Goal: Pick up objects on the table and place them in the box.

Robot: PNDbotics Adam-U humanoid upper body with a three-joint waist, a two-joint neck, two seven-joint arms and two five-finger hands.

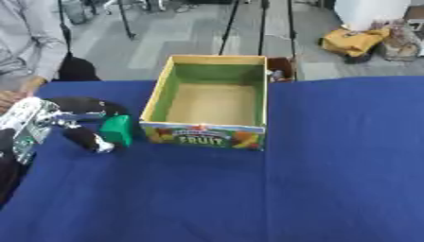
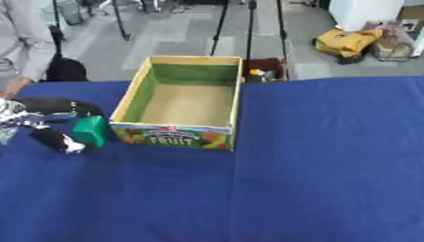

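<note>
A small green block (image 1: pixel 118 130) sits on the blue table just left of the box's front left corner. My left hand (image 1: pixel 33 120) comes in from the left edge, one black finger stretched out on the block's far side. The thumb (image 1: pixel 85 139) lies against the block's near side, and the hand is open round it. The cardboard box (image 1: pixel 205 134) stands open-topped at the table's middle, with a "FRUIT" label on its front wall, green inner walls and a bare tan floor. No right hand shows in either view.
The blue table (image 1: pixel 331 165) stretches wide to the right and front of the box. A small brown carton (image 1: pixel 280 71) stands behind the box's far right corner. A person sits beyond the table's far left corner, touching nothing.
</note>
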